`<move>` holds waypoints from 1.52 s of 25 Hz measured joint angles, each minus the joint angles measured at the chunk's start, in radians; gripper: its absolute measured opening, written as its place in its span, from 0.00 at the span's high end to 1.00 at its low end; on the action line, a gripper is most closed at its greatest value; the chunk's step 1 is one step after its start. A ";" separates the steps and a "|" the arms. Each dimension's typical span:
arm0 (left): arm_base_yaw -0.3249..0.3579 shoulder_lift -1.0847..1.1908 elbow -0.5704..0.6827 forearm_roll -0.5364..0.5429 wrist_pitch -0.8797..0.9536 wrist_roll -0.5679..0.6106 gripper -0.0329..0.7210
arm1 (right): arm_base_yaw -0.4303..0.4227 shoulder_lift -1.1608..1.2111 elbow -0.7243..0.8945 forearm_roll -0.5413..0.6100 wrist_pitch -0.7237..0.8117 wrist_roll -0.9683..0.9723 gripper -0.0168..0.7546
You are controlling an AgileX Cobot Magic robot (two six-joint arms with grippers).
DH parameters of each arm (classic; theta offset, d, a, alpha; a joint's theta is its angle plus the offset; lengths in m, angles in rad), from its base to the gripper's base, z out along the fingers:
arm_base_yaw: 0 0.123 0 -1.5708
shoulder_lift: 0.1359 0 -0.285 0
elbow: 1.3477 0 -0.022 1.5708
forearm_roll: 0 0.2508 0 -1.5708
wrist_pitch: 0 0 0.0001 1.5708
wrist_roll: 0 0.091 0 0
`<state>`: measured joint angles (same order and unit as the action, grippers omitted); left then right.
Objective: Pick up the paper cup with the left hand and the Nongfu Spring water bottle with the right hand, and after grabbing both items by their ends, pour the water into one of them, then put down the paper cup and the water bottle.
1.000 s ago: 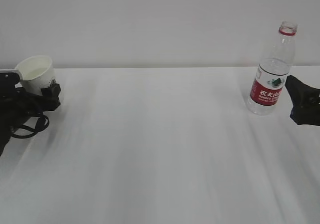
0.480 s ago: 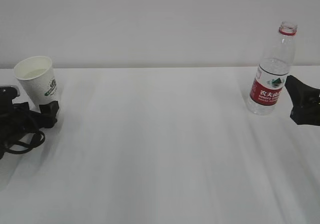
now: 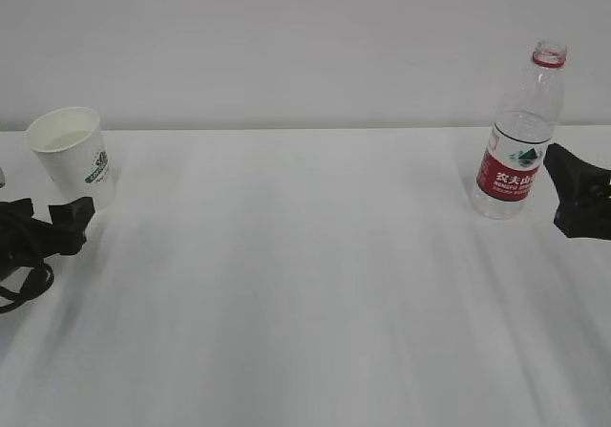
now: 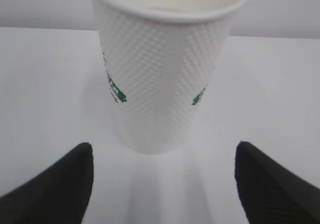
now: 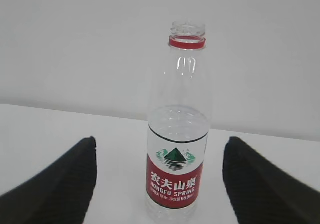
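Observation:
The white paper cup (image 3: 72,156) with a green logo stands upright on the table at the far left, seen close in the left wrist view (image 4: 162,73). My left gripper (image 3: 52,222) is open just in front of it, and its black jaws (image 4: 163,159) are apart from the cup and hold nothing. At the far right the Nongfu Spring water bottle (image 3: 520,136) stands upright and uncapped, with its red label facing me (image 5: 176,149). My right gripper (image 3: 565,196) is open beside it, jaws (image 5: 160,149) wide on either side and not touching it. Clear water fills the bottle's lower part.
The white table (image 3: 305,274) runs between the two things up to a plain grey wall (image 3: 286,45). Black cables (image 3: 19,274) of the left arm loop at the left edge.
A second ago the cup was upright between my left gripper's open jaws. It still stands upright, and that gripper has drawn back down and left. The right gripper and bottle have not moved.

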<state>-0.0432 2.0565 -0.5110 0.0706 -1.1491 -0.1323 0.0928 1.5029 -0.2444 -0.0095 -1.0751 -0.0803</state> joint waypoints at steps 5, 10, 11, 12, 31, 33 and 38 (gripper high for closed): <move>0.000 -0.058 0.051 0.029 0.000 0.000 0.12 | 0.000 0.000 0.000 0.000 0.000 0.000 0.22; 0.000 -0.136 0.072 0.033 0.000 0.000 0.13 | 0.000 -0.007 0.000 0.000 0.004 0.000 0.22; 0.000 -0.150 0.072 0.034 0.000 0.000 0.13 | 0.000 -0.017 0.000 0.000 0.004 0.000 0.22; 0.000 -0.168 0.072 0.033 0.000 0.000 0.13 | 0.000 -0.029 0.000 0.000 0.009 0.000 0.22; 0.000 -0.501 0.081 0.033 0.053 0.026 0.17 | 0.000 -0.349 -0.022 0.020 0.269 -0.002 0.22; 0.000 -0.551 0.083 0.033 0.100 0.034 0.17 | 0.000 -0.394 -0.022 0.020 0.304 -0.002 0.22; 0.000 -0.692 0.085 0.033 0.205 0.047 0.17 | 0.000 -0.508 -0.022 0.020 0.387 -0.009 0.22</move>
<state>-0.0432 1.3644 -0.4257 0.1037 -0.9440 -0.0857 0.0928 0.9945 -0.2666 0.0103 -0.6884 -0.0892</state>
